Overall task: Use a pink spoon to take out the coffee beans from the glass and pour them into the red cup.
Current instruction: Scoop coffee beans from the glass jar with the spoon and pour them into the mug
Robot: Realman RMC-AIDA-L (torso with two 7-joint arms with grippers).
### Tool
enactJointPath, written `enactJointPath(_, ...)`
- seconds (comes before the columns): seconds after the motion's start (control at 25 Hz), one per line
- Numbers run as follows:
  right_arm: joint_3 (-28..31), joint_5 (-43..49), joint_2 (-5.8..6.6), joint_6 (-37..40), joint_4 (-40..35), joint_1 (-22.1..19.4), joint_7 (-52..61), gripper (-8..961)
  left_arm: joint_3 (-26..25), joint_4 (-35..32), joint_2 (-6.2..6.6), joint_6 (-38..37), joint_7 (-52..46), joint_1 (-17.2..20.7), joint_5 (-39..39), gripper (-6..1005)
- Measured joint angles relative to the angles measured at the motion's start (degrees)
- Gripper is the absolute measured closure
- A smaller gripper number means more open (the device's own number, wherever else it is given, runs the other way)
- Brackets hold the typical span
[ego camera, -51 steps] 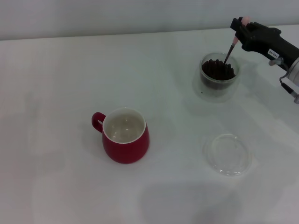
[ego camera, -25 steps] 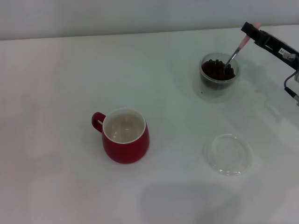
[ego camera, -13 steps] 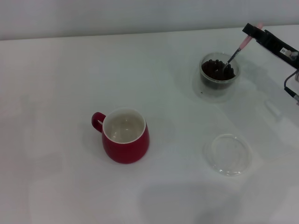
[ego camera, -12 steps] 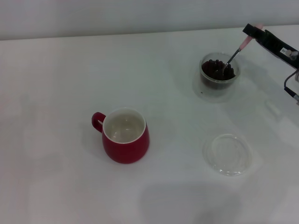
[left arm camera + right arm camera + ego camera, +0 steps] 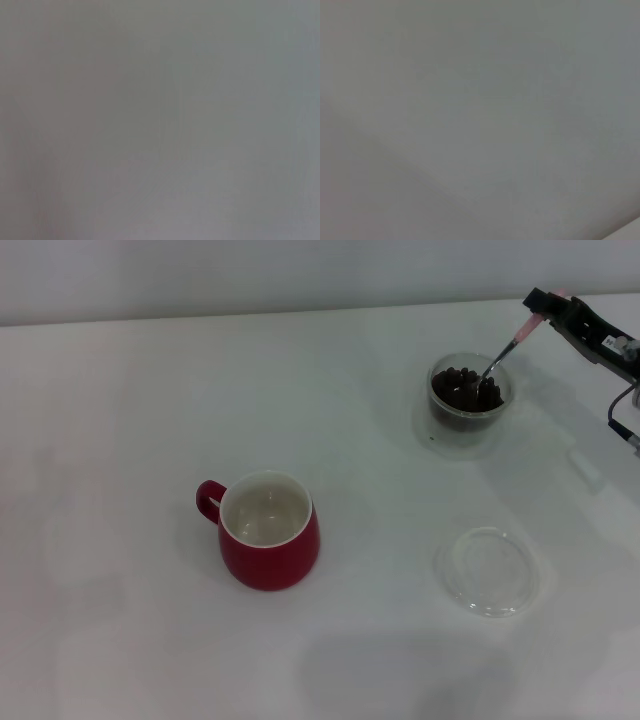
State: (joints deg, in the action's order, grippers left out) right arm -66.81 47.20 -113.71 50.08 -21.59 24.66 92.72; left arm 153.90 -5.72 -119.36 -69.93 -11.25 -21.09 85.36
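Observation:
In the head view the glass (image 5: 469, 405) stands at the far right, filled with dark coffee beans (image 5: 462, 385). The pink spoon (image 5: 508, 348) slants down into it, its metal bowl among the beans at the glass's right side. My right gripper (image 5: 545, 308) is shut on the top of the spoon's pink handle, above and right of the glass. The red cup (image 5: 268, 530) sits left of centre, white inside, its handle pointing left. The left gripper is out of view. Both wrist views show only plain grey.
A flat clear round dish (image 5: 487, 570) lies near the front right, below the glass. The white table (image 5: 120, 420) stretches between the cup and the glass.
The right gripper has drawn back to the right and tilted, so the spoon leans more shallowly, its bowl shifting toward the right side of the glass.

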Motion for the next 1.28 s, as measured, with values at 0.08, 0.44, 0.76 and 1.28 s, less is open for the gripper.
enactJointPath(0.08, -0.05, 0.0, 0.2, -0.23, -0.04, 0.01, 1.16, 744, 0.0, 0.01, 0.0, -0.01, 0.0, 0.0, 0.23, 112)
enactJointPath(0.44, -0.17, 0.0, 1.24, -0.41, -0.04, 0.0, 6.41, 740, 0.0, -0.32, 0.0, -0.04, 0.0, 0.18, 0.42, 113)
enactJointPath(0.76, 0.13, -0.09, 1.91, -0.93, 0.22, 0.65, 9.94, 737, 0.0, -0.4, 0.0, -0.12, 0.0, 0.17, 0.53, 113)
enactJointPath(1.28, 0.46, -0.47, 2.55, -2.67, 0.92, 0.72, 16.47, 731, 0.0, -0.31, 0.03, -0.13, 0.0, -0.43, 2.54, 113)
